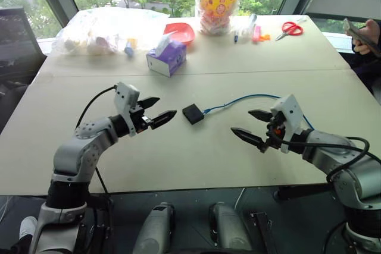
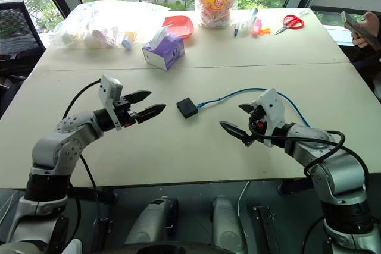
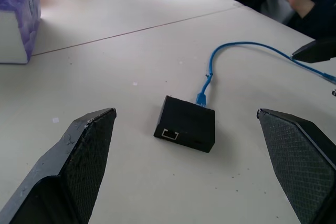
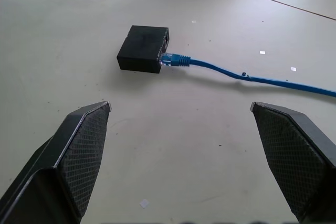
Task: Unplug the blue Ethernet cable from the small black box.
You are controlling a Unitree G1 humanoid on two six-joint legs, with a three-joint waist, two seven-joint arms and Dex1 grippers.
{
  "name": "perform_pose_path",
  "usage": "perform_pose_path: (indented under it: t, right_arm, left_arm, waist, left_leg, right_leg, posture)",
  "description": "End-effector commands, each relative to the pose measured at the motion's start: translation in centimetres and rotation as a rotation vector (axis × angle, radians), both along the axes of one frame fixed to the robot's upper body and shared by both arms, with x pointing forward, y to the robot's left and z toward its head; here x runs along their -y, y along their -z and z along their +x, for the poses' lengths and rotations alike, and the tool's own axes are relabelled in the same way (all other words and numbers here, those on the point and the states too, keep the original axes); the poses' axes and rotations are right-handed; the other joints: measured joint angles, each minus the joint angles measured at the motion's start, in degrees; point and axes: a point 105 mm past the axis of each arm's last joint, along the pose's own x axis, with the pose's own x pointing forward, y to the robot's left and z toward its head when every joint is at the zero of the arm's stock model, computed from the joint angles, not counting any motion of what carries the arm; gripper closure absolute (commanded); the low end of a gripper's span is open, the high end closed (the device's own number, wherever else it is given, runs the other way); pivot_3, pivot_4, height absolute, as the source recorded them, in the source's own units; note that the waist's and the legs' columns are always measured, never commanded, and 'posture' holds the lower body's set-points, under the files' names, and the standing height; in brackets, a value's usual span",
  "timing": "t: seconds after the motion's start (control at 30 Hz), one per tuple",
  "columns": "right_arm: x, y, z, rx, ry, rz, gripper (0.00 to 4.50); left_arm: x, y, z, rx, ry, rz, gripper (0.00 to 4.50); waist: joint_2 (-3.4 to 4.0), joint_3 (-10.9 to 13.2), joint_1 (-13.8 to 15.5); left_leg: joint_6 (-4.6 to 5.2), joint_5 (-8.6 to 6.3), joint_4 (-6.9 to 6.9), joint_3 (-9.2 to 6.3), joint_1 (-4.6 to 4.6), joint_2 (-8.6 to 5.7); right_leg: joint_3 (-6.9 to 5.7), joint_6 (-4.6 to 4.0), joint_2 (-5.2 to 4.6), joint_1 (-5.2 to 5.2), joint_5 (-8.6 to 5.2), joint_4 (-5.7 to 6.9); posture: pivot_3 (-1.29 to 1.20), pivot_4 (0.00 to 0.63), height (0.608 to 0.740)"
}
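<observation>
The left gripper (image 1: 158,109) and the right gripper (image 1: 250,125) are both standing wide apart, holding and touching nothing, on either side of the small black box (image 1: 193,113). This flat, matte, square box is lying on the beige table (image 1: 196,57) between them. The thin blue Ethernet cable (image 1: 244,99) is still sitting plugged in its side.

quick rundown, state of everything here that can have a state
blue Ethernet cable: plugged into the box
small black box: flat on the table, one side port free
left gripper: open, holding nothing
right gripper: open, holding nothing
tissue box: tissue sticking out
red scissors: closed
</observation>
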Motion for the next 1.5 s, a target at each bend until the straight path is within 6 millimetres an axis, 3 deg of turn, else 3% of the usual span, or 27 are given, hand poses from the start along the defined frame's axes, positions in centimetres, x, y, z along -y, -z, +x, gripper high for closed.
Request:
perform_pose_path:
  t: [0.03, 0.43, 0.8, 1.17, 1.3, 1.37, 1.5]
  right_arm:
    - [0.0, -1.0, 0.1, 0.046, -0.021, -0.022, 0.00]
    - [0.0, -1.6, 0.8, 0.016, -0.094, -0.109, 0.00]
    - [0.2, -2.6, 4.0, -0.012, -0.237, -0.339, 0.00]
    - [-3.8, -2.0, 10.2, 0.017, -0.460, -0.587, 0.00]
    - [-5.0, -0.3, 12.0, 0.022, -0.514, -0.737, 0.00]
    - [-5.5, 0.6, 12.4, 0.016, -0.549, -0.807, 0.00]
    - [-6.8, 1.0, 12.5, -0.032, -0.587, -0.779, 0.00]
  left_arm:
    - [-0.3, -1.0, -0.1, 0.043, 0.006, 0.013, 0.02]
    - [-0.8, -1.2, -0.1, 0.052, 0.011, 0.029, 0.02]
    - [-0.9, -0.2, -0.7, 0.060, 0.076, 0.132, 0.02]
    - [-1.5, -0.1, -0.8, 0.096, 0.087, 0.212, 0.02]
    - [-1.7, -0.1, -1.0, 0.107, 0.063, 0.215, 0.02]
    - [-1.8, -0.1, -1.3, 0.107, 0.052, 0.208, 0.02]
    - [-1.9, 0.0, -1.6, 0.110, 0.034, 0.211, 0.02]
  waist:
    - [0.00, 0.0, 0.0]
    - [0.00, 0.0, -0.1]
    - [0.01, 0.0, -0.2]
    - [0.01, 0.0, -0.6]
    - [0.02, 0.0, -0.6]
    - [0.02, 0.0, -0.5]
    - [0.02, 0.0, -0.7]
  left_leg:
    - [0.00, 0.00, 0.00, 0.00, 0.00, 0.00]
    - [0.00, 0.00, 0.02, 0.01, 0.00, 0.00]
    - [0.00, 0.00, 0.03, 0.05, 0.01, 0.00]
    - [-0.01, 0.01, -0.02, 0.14, 0.05, -0.01]
    - [-0.02, 0.01, -0.06, 0.11, 0.04, -0.04]
    - [-0.02, 0.01, -0.07, 0.09, 0.04, -0.05]
    - [-0.04, 0.02, -0.12, 0.05, 0.08, -0.06]
  right_leg:
    - [0.00, 0.00, 0.00, 0.00, 0.00, 0.00]
    - [0.00, 0.00, 0.00, 0.00, 0.00, 0.01]
    - [0.01, -0.01, 0.00, -0.03, 0.01, 0.02]
    - [0.05, 0.02, 0.04, -0.10, 0.04, 0.11]
    - [0.05, 0.21, 0.04, -0.13, 0.14, 0.15]
    - [0.04, 0.21, 0.03, -0.13, 0.15, 0.15]
    - [0.06, 0.21, 0.03, -0.13, 0.15, 0.20]
  posture:
    - [0.00, 0.150, 0.740]
    - [0.00, 0.150, 0.740]
    - [0.00, 0.150, 0.740]
    - [0.00, 0.150, 0.740]
    - [0.00, 0.150, 0.740]
    - [0.00, 0.150, 0.740]
    - [0.00, 0.150, 0.740]
